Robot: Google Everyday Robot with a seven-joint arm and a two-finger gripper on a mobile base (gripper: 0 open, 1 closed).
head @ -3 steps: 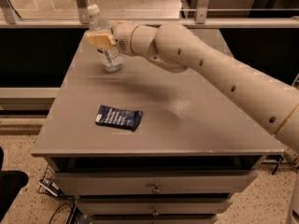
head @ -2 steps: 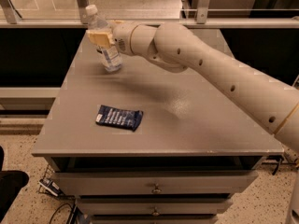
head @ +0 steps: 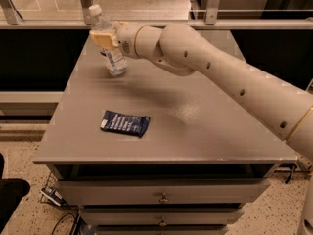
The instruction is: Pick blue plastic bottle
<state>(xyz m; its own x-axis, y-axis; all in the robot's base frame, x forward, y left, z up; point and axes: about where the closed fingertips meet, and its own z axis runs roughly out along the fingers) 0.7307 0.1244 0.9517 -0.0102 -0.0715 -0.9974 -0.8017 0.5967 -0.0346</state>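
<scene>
At the upper left of the frame the pincer [head: 103,37] is clenched on the bottle [head: 114,58] just below its shoulder, leaving the cap clear. The bottle leans left, its base at or barely off the bench [head: 205,131], just gripped and not yet being lifted. The packet [head: 124,123] lies well apart.

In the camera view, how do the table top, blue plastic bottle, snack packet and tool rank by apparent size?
1. table top
2. blue plastic bottle
3. snack packet; nearer the camera, so this pair is unsure
4. tool, shut on the bottle's upper part, table's far left
</scene>
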